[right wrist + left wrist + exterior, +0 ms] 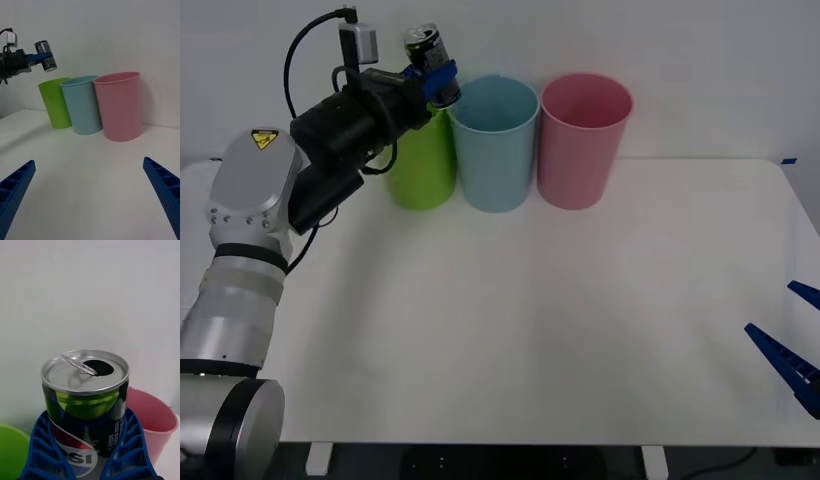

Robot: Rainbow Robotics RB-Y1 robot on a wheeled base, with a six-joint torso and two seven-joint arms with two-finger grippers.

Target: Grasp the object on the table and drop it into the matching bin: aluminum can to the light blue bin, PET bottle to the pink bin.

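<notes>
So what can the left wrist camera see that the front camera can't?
The left wrist view alone shows the aluminum can has an opened top with a lifted tab. The front view alone shows the light blue bin, the table and the open right gripper at the table's right edge. Both show the left gripper clamping the can, plus the pink bin and green bin.

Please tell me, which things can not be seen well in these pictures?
- Light blue bin: its inside bottom is hidden by its own wall in the front view.
- Aluminum can: its lower part is covered by the left gripper.
- Right gripper: cut off by the edge.
</notes>
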